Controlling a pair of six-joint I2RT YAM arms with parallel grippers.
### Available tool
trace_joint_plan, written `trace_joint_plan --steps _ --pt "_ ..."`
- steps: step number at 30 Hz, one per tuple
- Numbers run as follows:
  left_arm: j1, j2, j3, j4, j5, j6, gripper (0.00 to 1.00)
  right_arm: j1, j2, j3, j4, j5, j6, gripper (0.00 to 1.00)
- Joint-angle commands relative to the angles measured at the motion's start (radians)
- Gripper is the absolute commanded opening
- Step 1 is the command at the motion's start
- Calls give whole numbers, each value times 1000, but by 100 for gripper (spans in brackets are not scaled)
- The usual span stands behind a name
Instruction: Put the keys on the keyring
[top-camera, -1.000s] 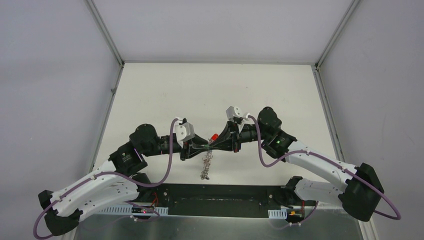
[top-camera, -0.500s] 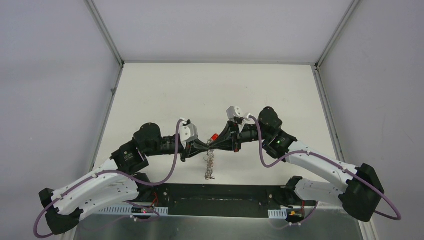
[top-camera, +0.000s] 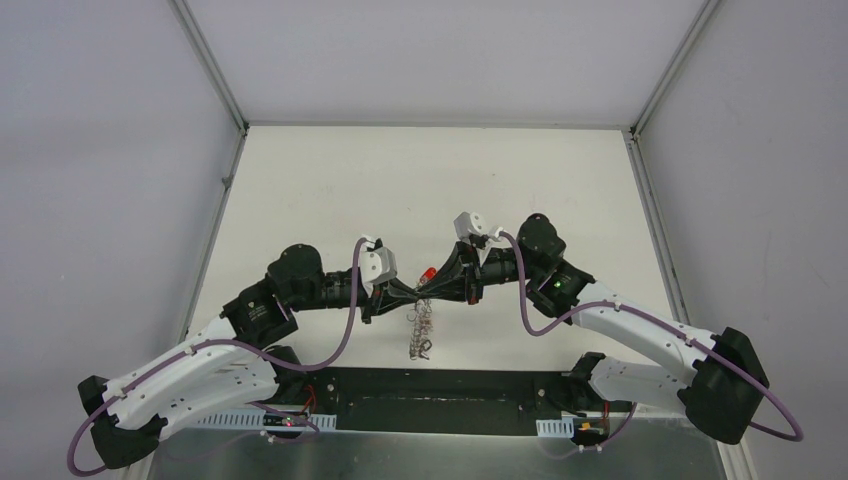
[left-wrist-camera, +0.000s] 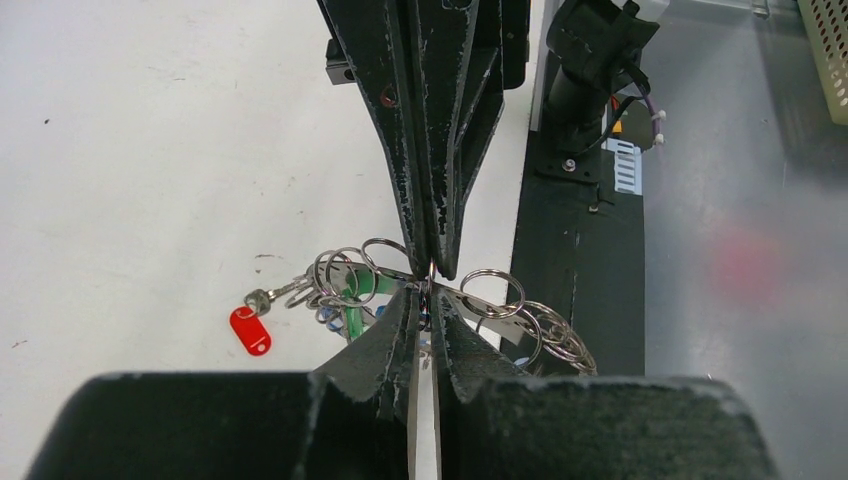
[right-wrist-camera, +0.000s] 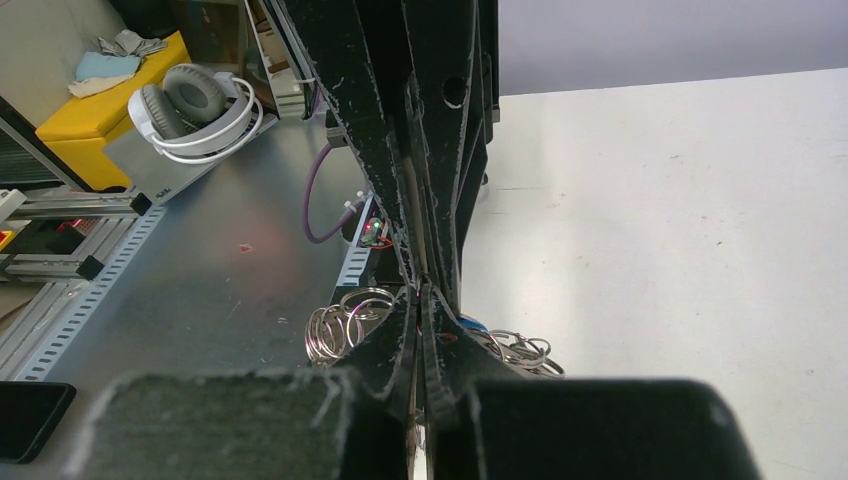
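Keyring (left-wrist-camera: 487, 304) pinched at rim, long axis crosswise in left wrist view, loops trailing toward arm bases. Left hand (left-wrist-camera: 421, 298) and right hand (left-wrist-camera: 436, 262) narrow, tip-to-tip, both gripping it.

Keyring (left-wrist-camera: 497, 303): silver-grey metal on my feed, with wire loops glinting bright.
Red tag (left-wrist-camera: 250, 331): plain glossy red; its key (left-wrist-camera: 270, 296) is silver.
Green tag (left-wrist-camera: 353, 286): green, glimpsed among the loops.
Blue tag (right-wrist-camera: 470, 324): I catch only a sliver of blue.
Left end effector (left-wrist-camera: 422, 297): matte black, flecked with pale scuffs.
Right end effector (left-wrist-camera: 432, 268): black, with the same pale flecking.
Surface (left-wrist-camera: 140, 140): off-white, with a few dark specks.
Cables (top-camera: 346, 300): purple.
Arms (top-camera: 200, 370): white and black.
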Motion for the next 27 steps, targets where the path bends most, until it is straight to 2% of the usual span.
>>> trace_joint_plan --steps 1,5,9,11,14,20,21,23,25,27 --pt "4 -3 42 74 21 -3 5 5 -26 8 89 -18 3 0" --pt "3 -12 43 76 -6 -17 20 6 -26 5 88 -20 5 0" --pt "4 -15 43 81 -17 -17 22 6 -27 5 87 -21 5 0" --pt "3 -10 43 85 -14 -20 17 6 -27 4 86 -21 4 0" --pt "4 8 47 82 13 -14 1 6 -28 5 86 -22 2 0" --pt "3 34 86 14 7 13 0 6 -33 9 64 -6 -5 0" --pt "3 40 99 -20 -4 21 0 6 -36 11 51 2 -10 6" --pt "3 50 136 -82 -17 43 0 6 -47 9 29 23 -26 28" --pt "3 67 192 -160 -31 67 0 5 -63 5 9 49 -41 46" --pt "3 95 250 -251 -43 91 0 5 -80 1 -11 54 -44 48"
